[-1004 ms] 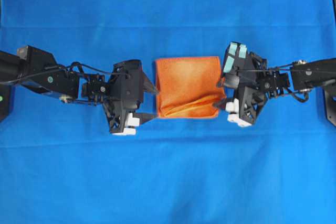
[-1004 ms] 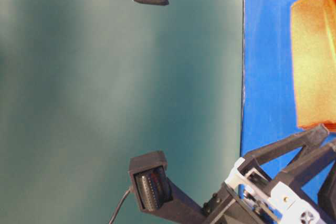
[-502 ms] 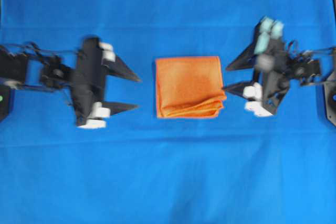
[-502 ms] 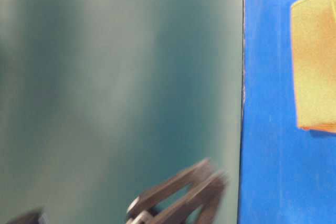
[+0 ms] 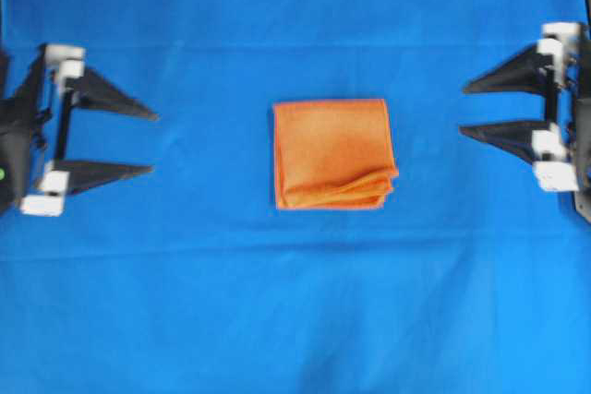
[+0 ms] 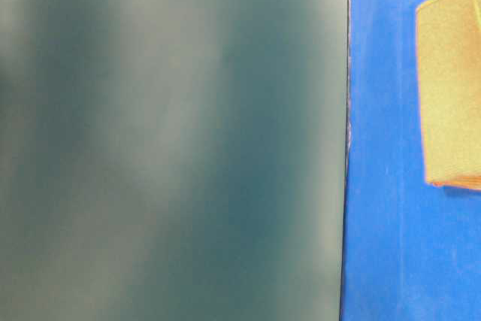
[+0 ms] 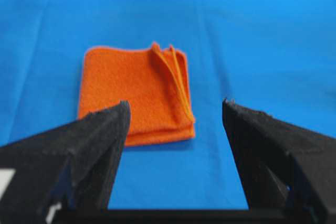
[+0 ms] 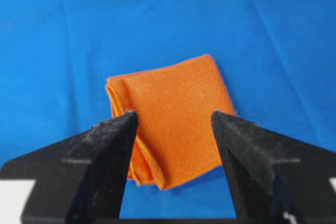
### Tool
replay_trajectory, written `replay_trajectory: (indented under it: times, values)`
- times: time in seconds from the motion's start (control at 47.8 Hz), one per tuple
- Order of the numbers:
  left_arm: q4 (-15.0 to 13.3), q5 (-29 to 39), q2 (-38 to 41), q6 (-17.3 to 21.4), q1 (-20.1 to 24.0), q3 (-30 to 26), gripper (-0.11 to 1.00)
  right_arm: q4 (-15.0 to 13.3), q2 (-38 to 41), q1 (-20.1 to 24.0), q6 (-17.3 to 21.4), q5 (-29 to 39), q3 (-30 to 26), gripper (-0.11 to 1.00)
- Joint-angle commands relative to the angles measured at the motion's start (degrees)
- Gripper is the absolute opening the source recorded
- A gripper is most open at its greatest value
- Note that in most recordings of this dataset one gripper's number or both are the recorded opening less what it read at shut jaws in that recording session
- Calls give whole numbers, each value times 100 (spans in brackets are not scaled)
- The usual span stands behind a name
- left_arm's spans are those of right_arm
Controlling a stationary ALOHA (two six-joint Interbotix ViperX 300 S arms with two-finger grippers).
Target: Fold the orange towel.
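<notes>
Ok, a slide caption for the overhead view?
Folded orange towel on blue cloth, left gripper and right gripper open, apart.

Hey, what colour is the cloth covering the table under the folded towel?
Bright blue cloth, plain with no pattern; the overhead view shows it best.

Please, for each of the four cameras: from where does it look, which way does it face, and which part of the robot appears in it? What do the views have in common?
Overhead: above, facing down; orange towel central, left gripper and right gripper open at the edges.
Table-level: low, picture turned sideways; blue cloth, towel edge, no robot.
Left wrist: behind its fingers, facing the towel.
Right wrist: behind its fingers, facing the towel.
Shared: all four show the towel.
</notes>
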Motion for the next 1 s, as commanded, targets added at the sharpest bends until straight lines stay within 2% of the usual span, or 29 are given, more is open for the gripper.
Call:
replay_trajectory:
  times: [0.0,0.23,0.523,0.69,0.983]
  values:
    - [9,0,-387,0,-18,105,65,-97,-334,18,-18,-44,149,62]
    - [9,70,-1283,0,-9,703,65,-132,-967,18,-18,-141,782,62]
    - [9,26,-1960,-9,-9,1433,65,-149,-1134,-88,-9,-879,1494,62]
    - [18,26,-2048,-18,-18,1512,65,-141,-1090,-132,0,-1239,1591,62]
    - [9,18,-2030,-18,-9,1521,65,-141,-1081,-141,0,-1257,1591,62]
